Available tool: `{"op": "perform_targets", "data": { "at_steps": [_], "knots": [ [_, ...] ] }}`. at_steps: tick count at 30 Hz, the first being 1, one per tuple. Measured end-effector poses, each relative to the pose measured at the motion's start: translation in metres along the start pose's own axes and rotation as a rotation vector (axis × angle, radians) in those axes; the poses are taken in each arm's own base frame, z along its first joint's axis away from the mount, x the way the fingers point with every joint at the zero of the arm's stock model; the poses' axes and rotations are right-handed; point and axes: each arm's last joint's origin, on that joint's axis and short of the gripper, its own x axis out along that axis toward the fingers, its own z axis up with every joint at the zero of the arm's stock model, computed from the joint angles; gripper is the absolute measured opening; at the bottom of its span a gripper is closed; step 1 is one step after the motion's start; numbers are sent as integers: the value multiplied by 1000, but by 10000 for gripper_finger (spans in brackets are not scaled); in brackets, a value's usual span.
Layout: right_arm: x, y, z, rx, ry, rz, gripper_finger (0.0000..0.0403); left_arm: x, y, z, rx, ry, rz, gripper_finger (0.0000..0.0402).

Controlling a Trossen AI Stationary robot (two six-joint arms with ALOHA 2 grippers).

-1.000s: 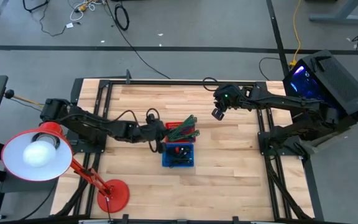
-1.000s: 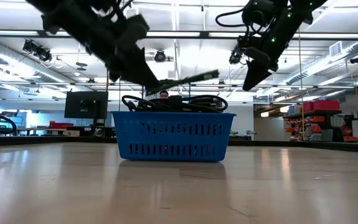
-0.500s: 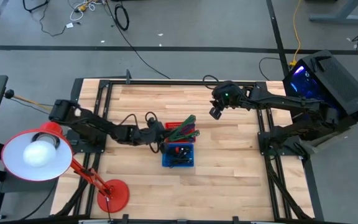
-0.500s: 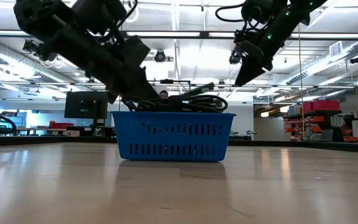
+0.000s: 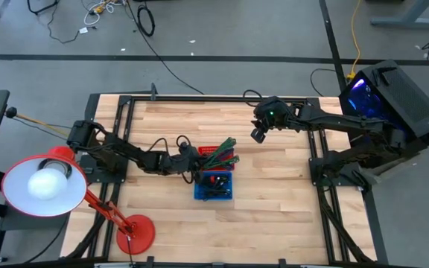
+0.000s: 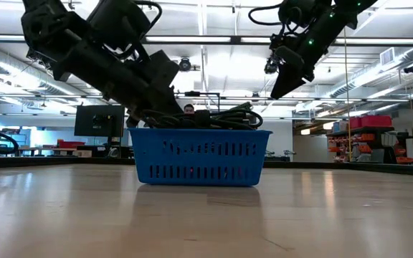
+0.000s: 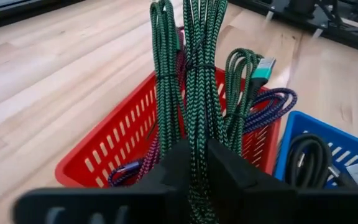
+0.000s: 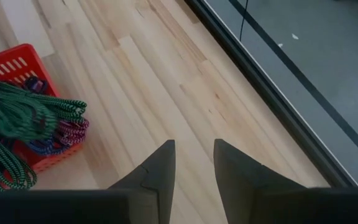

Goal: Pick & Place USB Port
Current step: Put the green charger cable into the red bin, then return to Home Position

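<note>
A bundle of green braided USB cable (image 7: 197,74) lies across the red basket (image 7: 117,149), with its plug end (image 7: 263,65) over the basket. Purple cables lie in the red basket too. In the high view the blue basket (image 5: 199,192), which holds black cables, stands right on the near side of the red basket (image 5: 208,151). My left gripper (image 7: 197,180) reaches in from the table's left and is starting to open around the green bundle (image 5: 227,151). My right gripper (image 5: 258,136) hangs open above bare wood beyond the baskets' far right, touching nothing. My left gripper has one green braided strand (image 7: 197,155), at the end of the bundle nearest it, between its two fingers. The fingers come from the table's left, slanting down, and lie along the cable. The rest of the bundle stretches away over the red basket's rim and rests on the cables inside.
A red desk lamp (image 5: 43,186) with its base (image 5: 136,232) stands at the table's near left corner. Black frame rails (image 5: 125,134) edge the table. Bare wood (image 5: 274,186) lies to the right of the baskets. A person shows far behind the blue basket (image 6: 188,109).
My left gripper has come down toward the baskets and is starting to open around the green cable. The cable stood raised above the basket rims and now lies low across the baskets' tops.
</note>
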Motion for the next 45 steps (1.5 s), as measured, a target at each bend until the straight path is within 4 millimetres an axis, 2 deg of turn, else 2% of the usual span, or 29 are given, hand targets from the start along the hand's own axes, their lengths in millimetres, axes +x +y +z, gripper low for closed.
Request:
{"op": "perform_targets", "data": {
  "at_steps": [6,11,17,23,29,35,38,42,45],
  "knots": [
    [0,0,0,0,0,0,111,2,5,1,-3,2,21,146],
    [0,0,0,1,0,0,111,3,6,3,12,-9,22,188],
    [4,0,-3,1,-7,0,111,-6,4,18,103,-61,1,193],
    [22,5,-25,22,-19,69,111,-27,5,44,196,-130,-12,188],
    [32,16,-40,46,-68,279,111,-46,25,55,252,-36,68,188],
    [34,31,-46,18,-188,400,111,-65,46,59,288,55,193,188],
    [36,38,-56,30,-252,440,111,-76,60,51,272,50,224,188],
    [40,48,-81,49,-320,528,111,-92,83,22,191,43,239,188],
    [40,53,-98,70,-393,592,111,-103,94,-2,136,41,187,188]
  ]
}}
